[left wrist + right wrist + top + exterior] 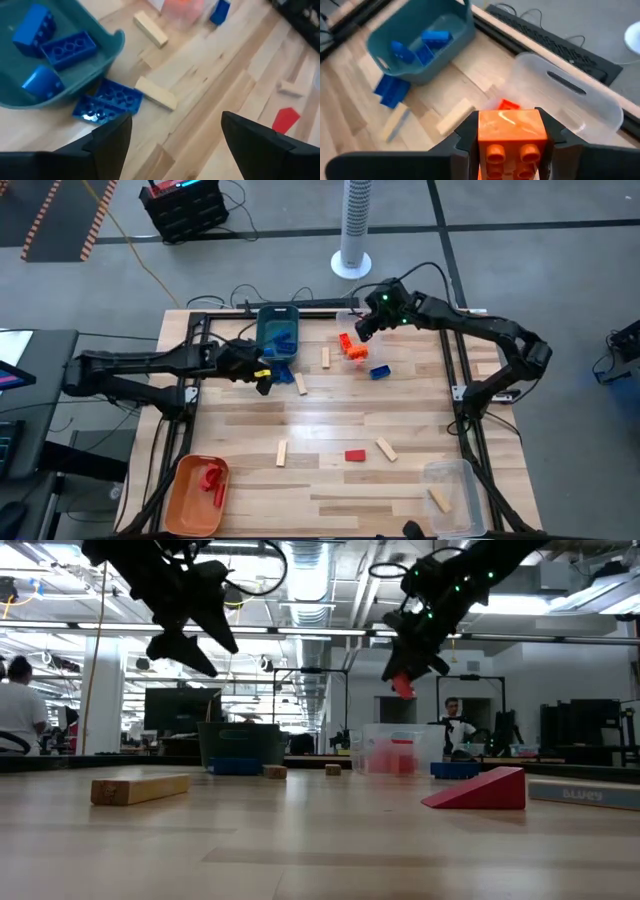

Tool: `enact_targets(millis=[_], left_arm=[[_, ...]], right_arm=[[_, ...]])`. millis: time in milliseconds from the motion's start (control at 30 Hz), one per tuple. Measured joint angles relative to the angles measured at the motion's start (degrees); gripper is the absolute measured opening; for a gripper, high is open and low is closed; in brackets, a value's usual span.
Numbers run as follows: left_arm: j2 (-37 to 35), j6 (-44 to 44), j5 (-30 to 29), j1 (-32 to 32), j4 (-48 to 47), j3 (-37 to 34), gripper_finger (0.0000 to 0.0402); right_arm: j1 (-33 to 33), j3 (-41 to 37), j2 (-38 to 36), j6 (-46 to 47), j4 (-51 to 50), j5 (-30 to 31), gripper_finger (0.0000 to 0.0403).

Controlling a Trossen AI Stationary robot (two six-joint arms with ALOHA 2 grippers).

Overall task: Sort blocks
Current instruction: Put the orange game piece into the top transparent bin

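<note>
My right gripper [362, 328] is up in the air near the table's far edge, shut on an orange studded block [510, 131], above a clear bin [570, 102] that has orange blocks [350, 347] in it. My left gripper [263, 378] is open and empty, raised beside the teal bin [278, 332] that holds blue blocks [67, 47]. A flat blue block [107, 102] lies on the table against that bin's near side. Wooden sticks [300, 383] [325, 358], a blue block [380, 371] and a red wedge [355, 455] lie flat on the table. My right gripper pinches the orange block between its two fingers, one on each side wall [481, 131], with the studded face turned toward the wrist camera. The fingers point down and toward the table's left. The block is lifted clear, well above the table [402, 686].
An orange bin [197, 493] with red blocks stands at the near left corner, and a clear bin [450, 495] with a wooden block at the near right. More wooden blocks [282, 453] [385, 448] lie near the table's middle. Cables run along the far edge.
</note>
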Motion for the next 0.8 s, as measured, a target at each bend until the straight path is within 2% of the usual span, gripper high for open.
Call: enact_targets(millis=[167,300,500,633,800], left_arm=[[3.2,0.4,0.6,-0.4,1.6,0.0,0.0288],[4.6,0.3,0.9,-0.4,3.8,0.0,0.0286],[4.4,-2.4,1.0,-0.5,2.8,0.0,0.0286],[4.3,-2.8,1.0,-0.5,1.5,0.0,0.0286],[4.3,0.9,1.0,-1.8,0.5,0.0,0.0286]], right_arm=[[-0.6,-1.0,2.7,-0.1,-0.4,-0.6,0.0123],[-0.7,0.8,7.6,-0.5,0.2,-0.7,0.0123],[-1.1,6.0,14.8,0.2,-1.5,-0.5,0.0123],[-1.1,9.8,19.4,-1.0,-4.8,2.8,0.0123],[-1.5,14.2,23.6,-2.9,-7.3,3.6,0.0128]])
